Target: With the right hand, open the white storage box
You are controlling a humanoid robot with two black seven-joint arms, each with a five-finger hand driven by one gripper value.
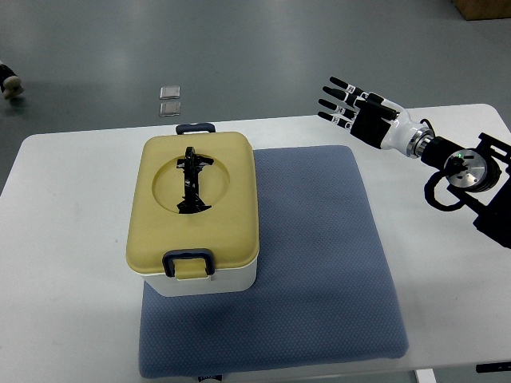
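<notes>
Currently the white storage box sits closed on the left part of a blue padded mat, which lies on the white bench. Its lid is pale yellow, with a round recess in the middle holding a folded black carry handle. A dark latch clip shows on the near short edge, and a second one on the far edge; both look closed down.

Right robot hand: held above the far right of the bench, well apart from the box, fingers spread wide and holding nothing. Left arm not in view.

Handling, judged from appearance: hard moulded plastic, so stiff and smooth, likely somewhat slippery under the fingers. Contents unknown; if empty, the box is probably light and may slide or tip when a clip is pulled, though the mat should give some friction.

Where to take hold: the clips first, hooking a fingertip under the lower lip of each and flipping it up. Afterwards, lift the lid by its rim or by the centre handle. Lifting on the handle with clips still engaged would likely raise the whole box.

Two small square items lie on the floor beyond the bench; not relevant.
</notes>
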